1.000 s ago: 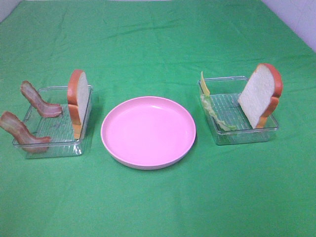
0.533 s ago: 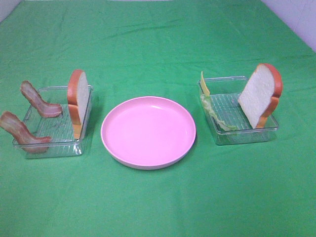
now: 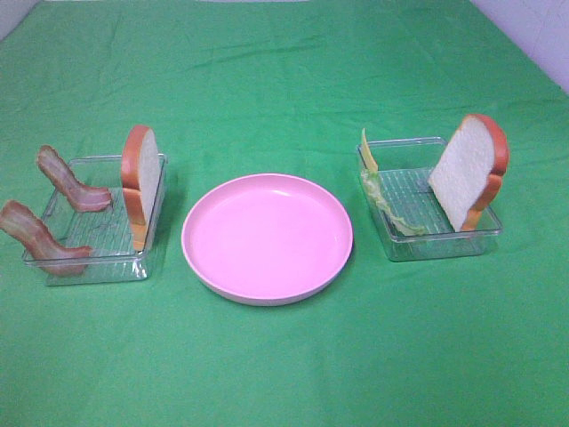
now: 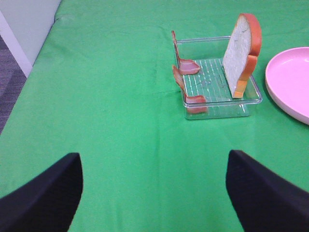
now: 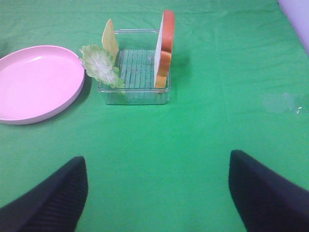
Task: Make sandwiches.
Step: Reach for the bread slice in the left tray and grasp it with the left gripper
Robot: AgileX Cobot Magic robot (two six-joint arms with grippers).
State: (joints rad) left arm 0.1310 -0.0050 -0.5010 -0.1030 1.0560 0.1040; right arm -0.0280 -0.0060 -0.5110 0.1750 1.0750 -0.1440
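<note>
One bread slice (image 3: 142,182) stands on edge in the left clear tray (image 3: 93,267), beside two bacon strips (image 3: 67,182) (image 3: 36,236). The other bread slice (image 3: 471,169) leans in the right clear tray (image 3: 444,249), with the lettuce leaf (image 3: 387,206) and the yellow cheese (image 3: 367,151) at that tray's left side. My left gripper (image 4: 154,159) is open and empty, well back from the left tray (image 4: 222,108). My right gripper (image 5: 157,159) is open and empty, well back from the right tray (image 5: 137,96). Neither gripper shows in the exterior view.
A round pink plate (image 3: 267,236) lies between the two trays with nothing on it. A green cloth (image 3: 284,80) covers the table. The table's left edge (image 4: 29,72) shows in the left wrist view.
</note>
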